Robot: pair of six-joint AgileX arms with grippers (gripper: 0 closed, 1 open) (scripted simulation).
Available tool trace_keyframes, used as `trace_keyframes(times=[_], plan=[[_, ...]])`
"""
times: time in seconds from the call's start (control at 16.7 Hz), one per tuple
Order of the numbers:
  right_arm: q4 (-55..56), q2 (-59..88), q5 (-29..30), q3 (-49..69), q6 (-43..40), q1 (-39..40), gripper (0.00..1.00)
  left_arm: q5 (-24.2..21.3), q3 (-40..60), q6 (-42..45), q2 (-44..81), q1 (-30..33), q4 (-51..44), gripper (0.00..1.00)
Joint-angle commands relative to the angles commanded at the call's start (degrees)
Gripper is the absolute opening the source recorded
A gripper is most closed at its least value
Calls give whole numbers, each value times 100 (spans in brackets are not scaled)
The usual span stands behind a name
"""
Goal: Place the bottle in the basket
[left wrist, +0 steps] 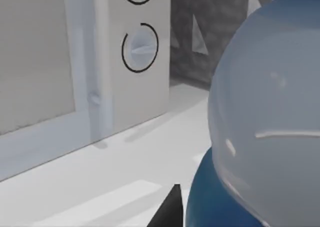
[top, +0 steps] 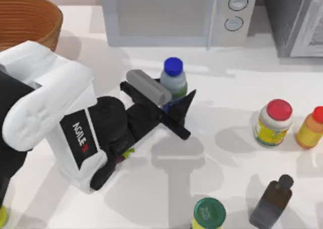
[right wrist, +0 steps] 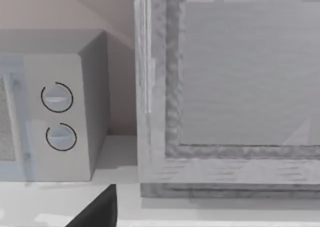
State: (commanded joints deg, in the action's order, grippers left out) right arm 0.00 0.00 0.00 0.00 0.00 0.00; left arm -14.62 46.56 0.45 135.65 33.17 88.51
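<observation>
The bottle (top: 173, 70), clear with a round blue cap and dark blue lower half, stands upright in the middle of the table in front of the microwave. My left gripper (top: 174, 102) reaches in from the left and is shut on the bottle's lower body. In the left wrist view the bottle (left wrist: 270, 112) looms very close, with one dark fingertip (left wrist: 170, 209) against its side. The basket (top: 25, 19), round and woven tan-brown, sits at the far left corner, well behind the left arm. A dark part of my right gripper (right wrist: 97, 212) faces the microwave and a grey cabinet.
A white microwave (top: 176, 14) and a grey cabinet (top: 298, 17) line the back. On the right stand a red-lidded yellow jar (top: 272, 123) and an orange bottle (top: 311, 128). A dark brown bottle (top: 272, 201) and a green-lidded jar (top: 208, 214) stand near the front.
</observation>
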Motion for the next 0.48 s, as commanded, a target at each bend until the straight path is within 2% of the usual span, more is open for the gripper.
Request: trace_keyframes(times=[0.48], plan=[[0, 0, 0, 0, 0, 0, 100, 0, 0, 0, 0, 0, 0, 0]])
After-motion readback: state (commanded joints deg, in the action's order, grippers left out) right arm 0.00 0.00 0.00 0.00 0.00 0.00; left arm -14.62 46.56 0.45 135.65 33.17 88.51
